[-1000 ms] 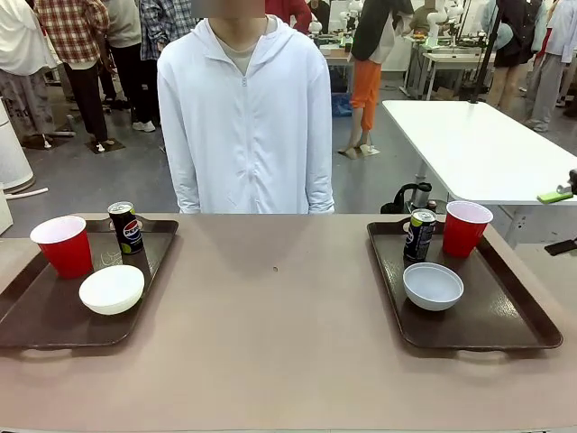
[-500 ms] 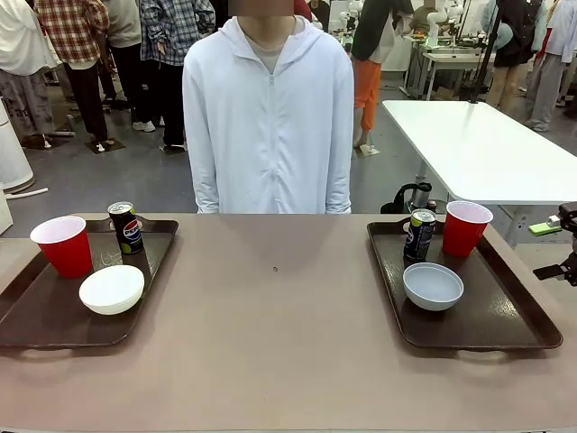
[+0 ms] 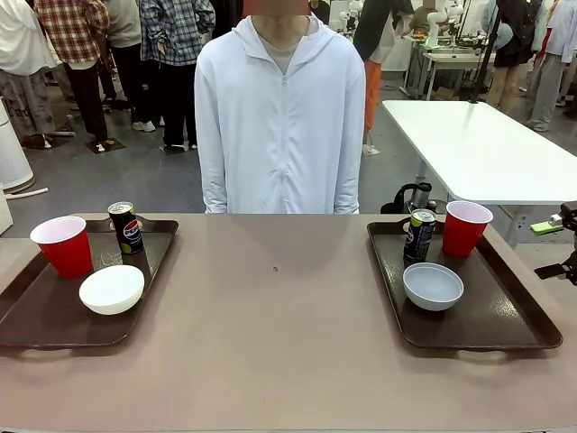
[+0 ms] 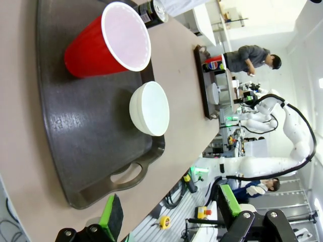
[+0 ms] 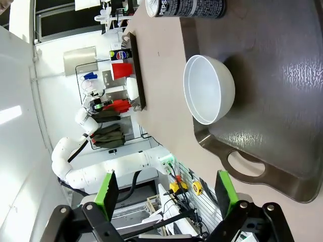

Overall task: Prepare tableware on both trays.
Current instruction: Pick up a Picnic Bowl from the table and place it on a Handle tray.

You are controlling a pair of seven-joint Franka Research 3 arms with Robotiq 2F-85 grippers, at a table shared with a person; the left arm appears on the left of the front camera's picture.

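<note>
Table [image 3: 279,361]: we see a tan top with a person in a white zip jacket [image 3: 279,117] standing at its far edge, hands hidden below the rim.
Left tray [image 3: 54,316]: dark brown, at the table's left end. It holds a red cup [image 3: 63,245], a black Pepsi can [image 3: 126,227] just beside it toward the person, and a white bowl [image 3: 111,289] nearer us. The tray's outer corner is cut off by the picture edge.
Right tray [image 3: 505,316]: at the table's right end. It holds a second red cup [image 3: 466,227], a second can [image 3: 419,234] just beside it toward the table's middle, and a second white bowl [image 3: 433,286].
Contents: both cups show white insides and both bowls look empty; whether the cans are opened we cannot tell.
Left gripper [image 4: 171,214]: jaws spread wide, holding nothing, hanging above table height out past the table's left end.
Right gripper [image 5: 165,194]: likewise spread and unloaded, out past the right tray's outer side.
Wrist views: the right one cuts the can short at the top edge.
</note>
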